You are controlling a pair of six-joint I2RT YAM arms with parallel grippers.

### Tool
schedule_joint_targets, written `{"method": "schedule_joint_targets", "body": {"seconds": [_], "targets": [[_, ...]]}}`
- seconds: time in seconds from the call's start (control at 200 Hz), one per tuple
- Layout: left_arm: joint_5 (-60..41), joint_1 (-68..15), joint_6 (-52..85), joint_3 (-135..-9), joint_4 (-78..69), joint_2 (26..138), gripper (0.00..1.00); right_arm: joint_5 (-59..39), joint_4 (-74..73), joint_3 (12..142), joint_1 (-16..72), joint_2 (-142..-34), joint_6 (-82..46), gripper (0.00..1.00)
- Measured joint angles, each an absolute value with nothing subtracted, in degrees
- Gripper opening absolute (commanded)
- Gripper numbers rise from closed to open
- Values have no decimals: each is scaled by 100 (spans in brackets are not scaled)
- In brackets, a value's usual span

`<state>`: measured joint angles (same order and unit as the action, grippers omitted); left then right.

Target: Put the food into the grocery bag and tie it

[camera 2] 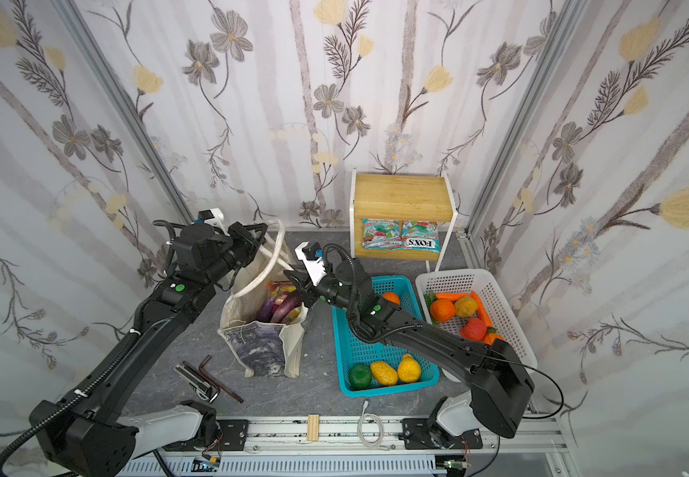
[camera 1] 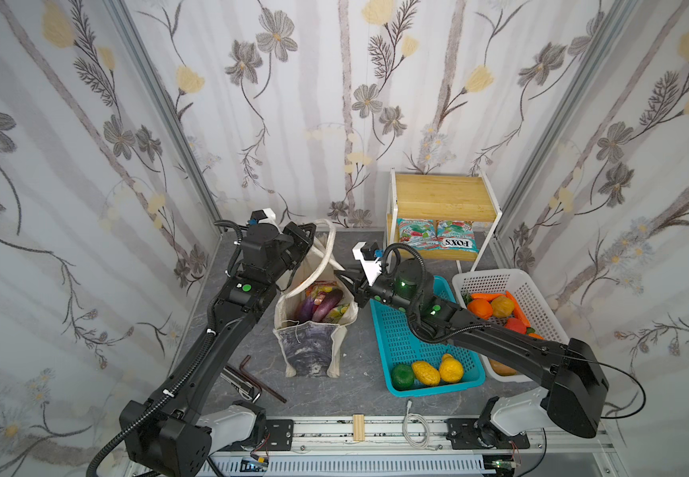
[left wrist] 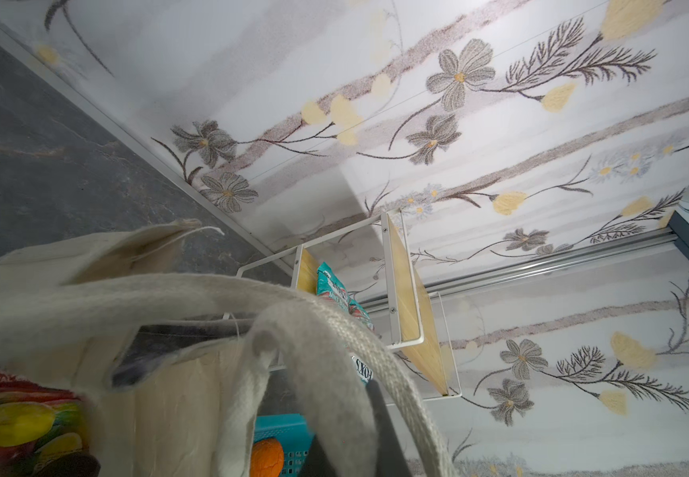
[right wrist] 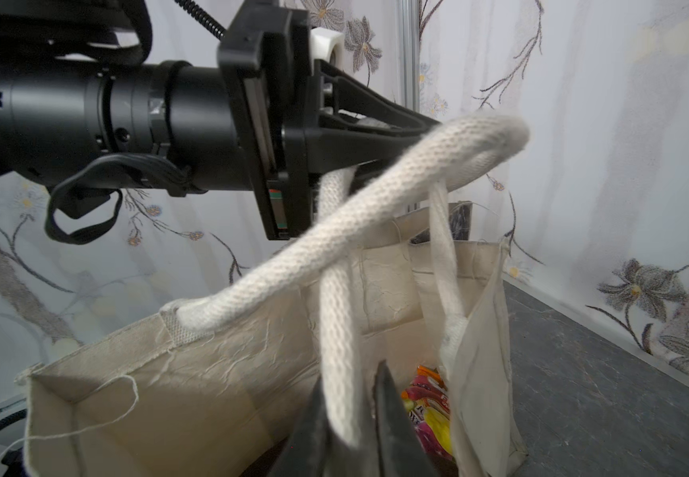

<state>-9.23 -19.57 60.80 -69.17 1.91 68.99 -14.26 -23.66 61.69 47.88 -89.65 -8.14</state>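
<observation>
**Tote handles mid-tie: where do you grab floppy webbing?**

Starting on the left: the left jaws are clenched on one cloth handle (right wrist: 380, 194), pinching it right at their tips, high on its loop. The grocery bag (camera 1: 309, 355) sits directly below those jaws. Its base is on the grey surface (camera 1: 359, 384), and its open mouth lies between the two sets of jaws. A purple eggplant (camera 1: 326, 303) and shiny snack packets (right wrist: 427, 398) are already inside, just under the right jaws.

The right jaws are parted. The second handle strand (right wrist: 336, 330) runs loose between the fingers (right wrist: 394, 417) with a gap on one side, so they straddle it without pinching. The held loop crosses over that strand just above them.

Behind the right jaws, under that arm, is the teal basket (camera 1: 396, 342) with yellow fruits (camera 1: 451, 369) in it. The white basket (camera 1: 491, 276) is further out again. I can't tell whether those fruits are meant to go in too.

My read on handling: the canvas is creased but stands upright, so the walls hold their shape. The handles are thick woven cotton, limp but grippy, and shouldn't slide once they're squeezed. With food inside, the bag probably has enough weight to stay put under a gentle pull, but a hard yank could tip it. I'd take the loose strand partway up, near the crossing, not down by the stitching.
</observation>
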Motion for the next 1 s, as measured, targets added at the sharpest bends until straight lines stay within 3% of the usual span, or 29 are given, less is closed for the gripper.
{"method": "schedule_joint_targets", "body": {"seconds": [0.055, 0.22, 0.425, 0.759, 0.999], "targets": [[-930, -1938, 6031, -6932, 163, 6862, 0, -1686, -2408, 6097, 4556, -8748, -910, 79], [-1127, -1933, 5996, -6941, 108, 6858, 0, -2263, -2547, 5892, 4025, -8525, -908, 78], [-1225, -1933, 5999, -6941, 104, 6836, 0, -3052, -2222, 6628, 3741, -9544, -674, 73], [-1225, -1929, 5887, -6820, 64, 6722, 0, -4322, -2069, 7253, 4263, -10324, -537, 76], [-1149, -1929, 5804, -6639, 27, 6687, 0, -4591, -2650, 7544, 4639, -10687, -1026, 76]]}}
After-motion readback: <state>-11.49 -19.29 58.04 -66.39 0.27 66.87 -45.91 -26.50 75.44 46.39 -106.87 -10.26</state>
